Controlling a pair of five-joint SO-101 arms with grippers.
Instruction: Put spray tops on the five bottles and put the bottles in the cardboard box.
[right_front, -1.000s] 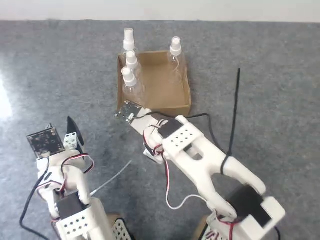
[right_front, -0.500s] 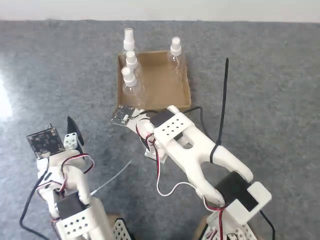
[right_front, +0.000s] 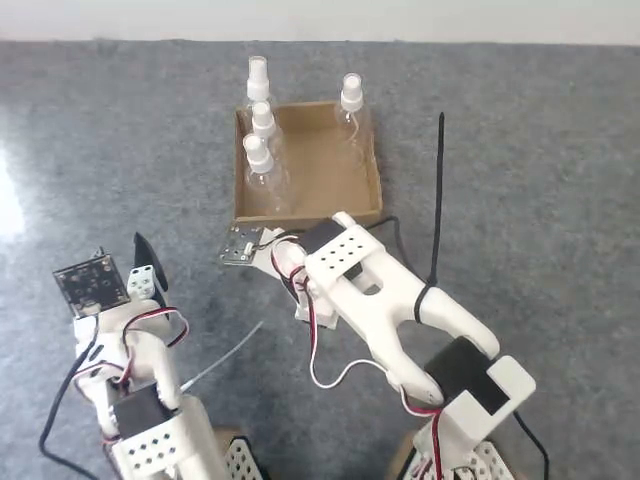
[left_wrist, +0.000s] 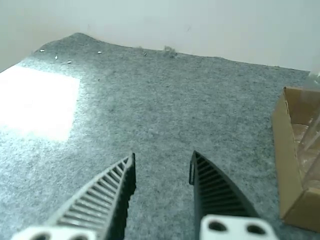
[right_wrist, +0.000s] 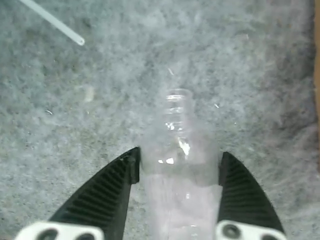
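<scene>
A clear bottle (right_wrist: 178, 125) with a bare threaded neck sits between the black fingers of my right gripper (right_wrist: 179, 156), which is closing on its body just above the grey carpet. In the high view the right arm (right_front: 355, 275) reaches over the carpet just in front of the cardboard box (right_front: 370, 205). Three capped bottles (right_front: 259, 157) stand in the box, and one more (right_front: 258, 75) is at its far left corner. My left gripper (left_wrist: 162, 159) is open over bare carpet at the near left (right_front: 150, 268), holding nothing.
A thin clear tube (right_front: 225, 353) lies on the carpet between the two arms; its end is also in the right wrist view (right_wrist: 52, 22). A black cable tie (right_front: 437, 200) sticks up from the right arm. The box side (left_wrist: 290, 150) lies off to the left gripper's side.
The right arm has swung left a little, its wrist staying near the box's front left corner. The left arm has not moved.
</scene>
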